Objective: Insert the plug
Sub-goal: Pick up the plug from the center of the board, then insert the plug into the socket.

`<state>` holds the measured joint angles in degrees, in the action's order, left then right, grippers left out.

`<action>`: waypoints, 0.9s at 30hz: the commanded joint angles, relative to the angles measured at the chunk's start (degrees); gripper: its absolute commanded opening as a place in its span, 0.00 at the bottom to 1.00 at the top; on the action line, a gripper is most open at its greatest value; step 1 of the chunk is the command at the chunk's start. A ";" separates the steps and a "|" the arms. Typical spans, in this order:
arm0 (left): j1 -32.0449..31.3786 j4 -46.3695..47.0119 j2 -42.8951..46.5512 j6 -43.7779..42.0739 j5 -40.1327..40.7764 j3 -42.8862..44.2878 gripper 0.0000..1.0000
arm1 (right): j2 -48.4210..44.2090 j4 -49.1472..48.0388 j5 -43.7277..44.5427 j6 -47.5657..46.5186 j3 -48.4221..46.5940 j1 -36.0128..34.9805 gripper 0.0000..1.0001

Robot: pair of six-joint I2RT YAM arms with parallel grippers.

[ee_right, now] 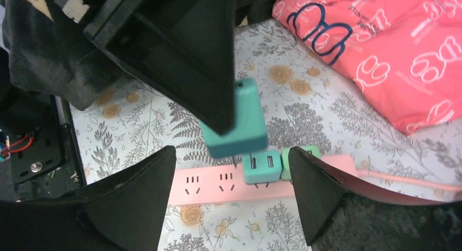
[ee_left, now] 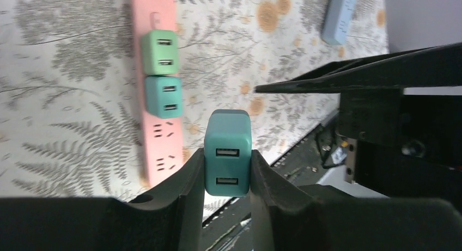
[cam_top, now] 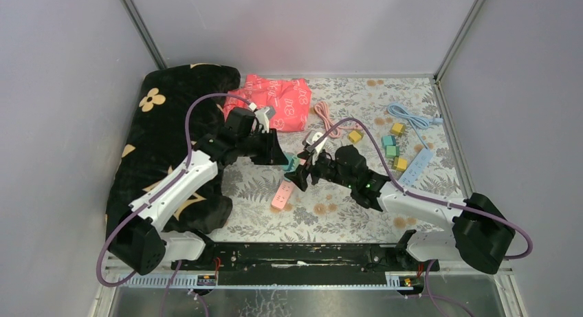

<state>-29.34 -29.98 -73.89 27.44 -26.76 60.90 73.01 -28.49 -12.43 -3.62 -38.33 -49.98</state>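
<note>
Left tool [ee_left: 228,159] grips the teal plug [ee_left: 228,139] above the pink power strip [ee_left: 163,147], right tool [ee_right: 231,155] open beside it; any tilt could miss the slots and shove the strip

left arm [cam_top: 180,183], right arm [cam_top: 419,207]: white links, black joints | cables [cam_top: 190,117]: purple, looped | fingers [ee_right: 131,196]: black wedges

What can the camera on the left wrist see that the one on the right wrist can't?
Left wrist only: the USB sockets on the held teal plug, and a blue power strip. Right wrist only: a pink-red printed cloth and a black blanket. Both: the teal plug in the left gripper, and the pink power strip with a green charger and a teal charger plugged in.
</note>
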 commanded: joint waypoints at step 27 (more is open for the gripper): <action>-11.36 -0.44 -1.05 -1.09 28.03 -4.76 0.00 | 10.80 -7.45 15.20 52.19 8.81 -0.44 0.65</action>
<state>-39.68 -34.33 -74.15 24.97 -0.95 58.11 81.21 -30.30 3.38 43.09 -29.67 -50.00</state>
